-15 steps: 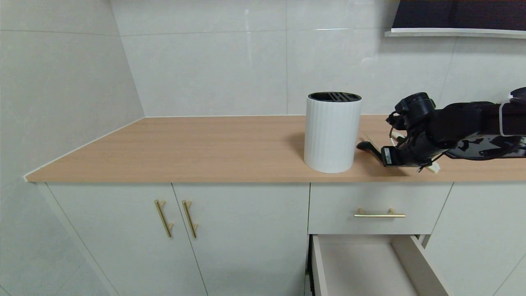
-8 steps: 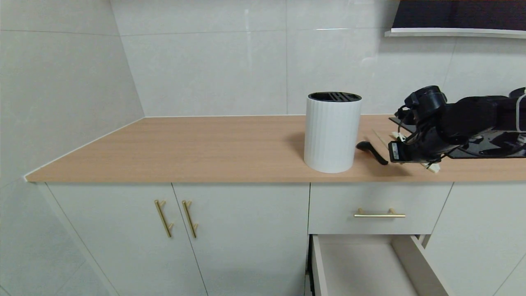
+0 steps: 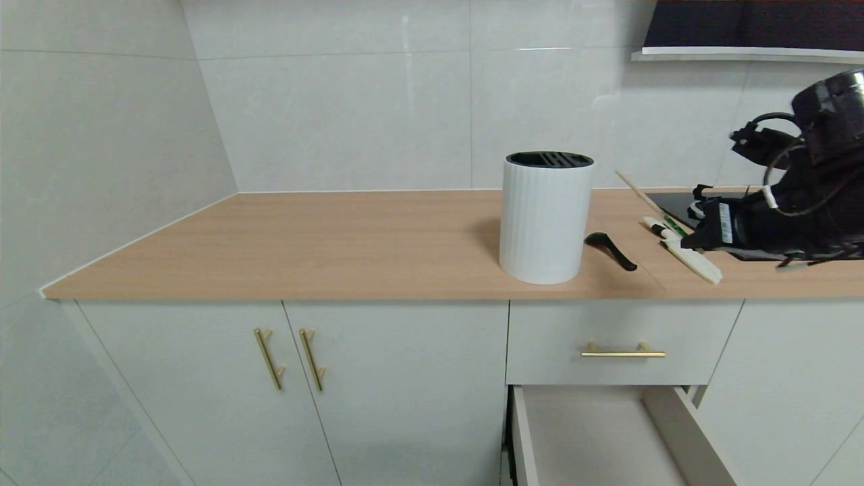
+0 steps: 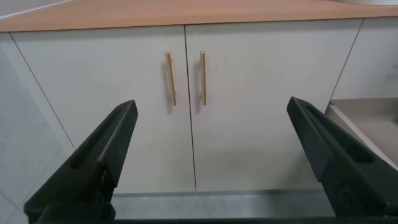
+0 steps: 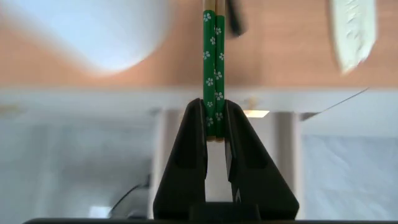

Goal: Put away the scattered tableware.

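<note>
Two things to nail on this step, probably: aim and tilt. Got the chopsticks (image 3: 641,196) pinched tight at the green flowery end in the right gripper (image 5: 214,121), held above the countertop (image 3: 337,243) on the right, tips pointing up and left toward the white ribbed holder (image 3: 545,223). Looks like the carry-to-holder bit, so early days for the whole tidy-up. Would swing left over the black slotted top (image 3: 549,159), stand the pair upright, line both tips up with one slot, then lower slowly before letting go. Easy to snag a tip on the slot ribs or nudge the holder otherwise. Can't see anything poking out of the holder, so guessing empty. Same for the open drawer (image 3: 594,432) down on the near right: bare inside. Left to sort on the counter: a black utensil (image 3: 611,250) just right of the holder and a white utensil (image 3: 695,263) further right. Nothing in the left gripper (image 4: 211,109), fingers spread wide, down low facing the cabinet doors (image 4: 249,93).
</note>
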Controlling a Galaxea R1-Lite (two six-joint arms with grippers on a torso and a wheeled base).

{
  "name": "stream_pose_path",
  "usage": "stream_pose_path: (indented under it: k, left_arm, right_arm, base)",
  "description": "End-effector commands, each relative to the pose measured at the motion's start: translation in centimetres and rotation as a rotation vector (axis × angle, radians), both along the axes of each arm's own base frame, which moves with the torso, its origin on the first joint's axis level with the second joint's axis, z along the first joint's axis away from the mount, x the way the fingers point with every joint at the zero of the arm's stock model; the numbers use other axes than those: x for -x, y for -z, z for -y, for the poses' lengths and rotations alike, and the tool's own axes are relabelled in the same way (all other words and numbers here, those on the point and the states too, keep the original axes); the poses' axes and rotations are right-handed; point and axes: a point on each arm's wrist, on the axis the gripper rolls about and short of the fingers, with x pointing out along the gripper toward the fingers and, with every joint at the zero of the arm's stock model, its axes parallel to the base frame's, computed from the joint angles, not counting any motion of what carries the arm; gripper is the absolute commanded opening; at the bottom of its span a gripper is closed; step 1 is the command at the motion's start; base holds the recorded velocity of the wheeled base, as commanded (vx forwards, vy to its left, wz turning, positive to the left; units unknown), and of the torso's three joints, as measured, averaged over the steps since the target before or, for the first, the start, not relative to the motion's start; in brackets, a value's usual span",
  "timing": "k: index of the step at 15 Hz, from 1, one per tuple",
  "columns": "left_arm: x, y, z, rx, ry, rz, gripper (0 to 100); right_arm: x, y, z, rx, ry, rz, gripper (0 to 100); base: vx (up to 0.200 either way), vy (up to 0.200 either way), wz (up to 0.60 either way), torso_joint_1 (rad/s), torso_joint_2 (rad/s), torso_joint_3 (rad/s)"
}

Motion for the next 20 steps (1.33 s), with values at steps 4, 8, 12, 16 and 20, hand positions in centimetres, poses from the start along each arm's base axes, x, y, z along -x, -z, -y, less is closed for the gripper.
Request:
stream_pose_path:
  k: [4,8,12,16,20]
  left_arm:
    - [0.0,0.0,0.0,0.0,0.0,-0.001,100]
    - [0.0,0.0,0.0,0.0,0.0,-0.001,100]
    - [0.0,0.0,0.0,0.0,0.0,-0.001,100]
    - [0.0,0.0,0.0,0.0,0.0,-0.001,100]
    - [0.0,0.0,0.0,0.0,0.0,-0.001,100]
  right_arm:
    - [9.5,1.0,1.6,0.095,-0.138,0.058,0]
    - [9.3,3.1,1.6,0.138,-0.165,0.021,0]
    - [8.6,4.5,1.4,0.162,-0.191,-0.036,0]
    - [8.8,5.2,1.5,0.215,-0.237,-0.051,0]
    - [9.3,5.9,0.9,0.241,-0.295,-0.062,0]
  base:
    - [0.0,0.0,0.0,0.0,0.0,0.0]
    - [0.0,0.0,0.0,0.0,0.0,0.0]
    - [0.0,0.0,0.0,-0.019,0.05,0.03]
    - [0.0,0.0,0.0,-0.155,0.4,0.24]
    - [0.0,0.0,0.0,-0.162,0.46,0.287]
